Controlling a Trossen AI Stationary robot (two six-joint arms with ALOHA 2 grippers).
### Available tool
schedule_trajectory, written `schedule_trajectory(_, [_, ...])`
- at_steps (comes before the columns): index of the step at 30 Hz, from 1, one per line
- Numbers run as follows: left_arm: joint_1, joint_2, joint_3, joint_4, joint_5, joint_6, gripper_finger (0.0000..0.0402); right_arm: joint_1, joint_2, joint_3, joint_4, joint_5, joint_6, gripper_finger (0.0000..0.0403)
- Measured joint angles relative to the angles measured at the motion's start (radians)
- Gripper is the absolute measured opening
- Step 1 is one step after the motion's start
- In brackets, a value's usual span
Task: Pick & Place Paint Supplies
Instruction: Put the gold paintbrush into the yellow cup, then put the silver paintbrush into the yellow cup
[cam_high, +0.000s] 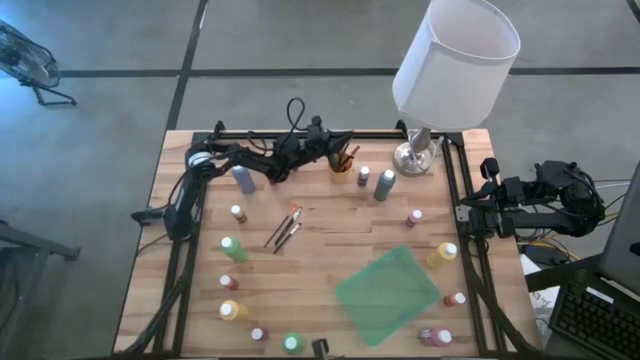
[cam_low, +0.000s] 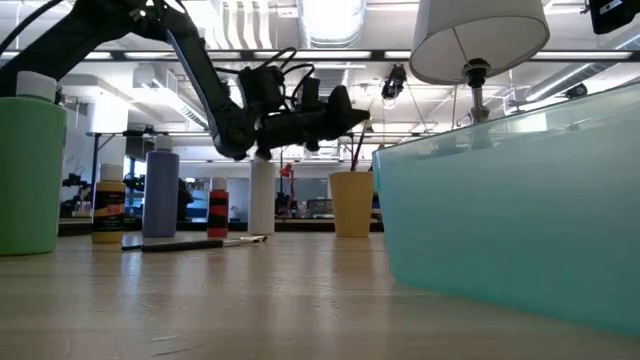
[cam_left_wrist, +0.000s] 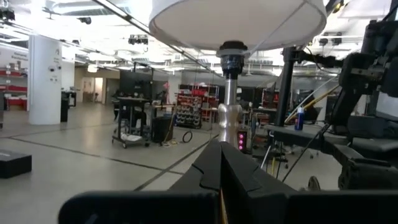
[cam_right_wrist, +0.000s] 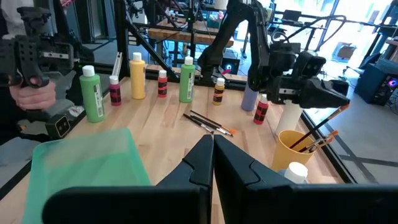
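Up front, table edge: small paint bottles sit along the near side, among them a green-bodied bottle (cam_high: 291, 343) and a red pair (cam_high: 437, 337). They stand upright and well apart, which looks meant to give you finger room round each one.
Green tray (cam_high: 388, 295): it lies flat on the wood, right of centre, turned at an angle, with nothing in it. Read it as the drop spot. Nothing appears placed yet.
Side rows: a yellow bottle (cam_high: 232, 310) and a large green bottle (cam_high: 233, 248) stand on the left, and a second yellow bottle (cam_high: 442, 254) just beside the tray's far-right corner. The ring of bottles leaves the middle open.
Loose brushes (cam_high: 284, 228): a few thin dark-handled ones lie flat and bunched mid-table. They are low to the wood, so expect a fussy pinch.
Right gripper (cam_right_wrist: 211, 142): it is parked off the table's right side and aimed across it. The jaws are together with nothing between them. It is waiting.
Grey bottles (cam_high: 385, 184): two stand near the far edge, between the cup and the lamp.
Yellow cup (cam_high: 342, 165): it stands upright near the far edge and holds more brushes on end, leaning out.
Left gripper (cam_high: 345, 150): it hovers just over the cup with the jaws pressed together on a thin brush. The other brush tips reach close beneath it, and you cannot tell whether they touch. You would need to open before taking anything else.
Lamp (cam_high: 455, 60): the white shade overhangs the far-right corner and the silver base stands near the cup. It is not part of the supplies, so mind your reach there.
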Motion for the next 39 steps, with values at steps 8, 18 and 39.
schedule_trajectory(8, [-0.011,0.000,-0.042,0.024,-0.004,-0.005,0.0000,0.000,0.000,0.000,0.000,0.000,0.000,0.0008])
schedule_trajectory(18, [-0.024,0.000,-0.045,-0.036,-0.005,0.006,0.0000,0.000,0.000,0.000,0.000,0.000,0.000,0.0008])
schedule_trajectory(39, [-0.029,0.000,-0.045,-0.136,-0.003,0.001,0.0038,0.000,0.000,0.000,0.000,0.000,0.000,0.0008])
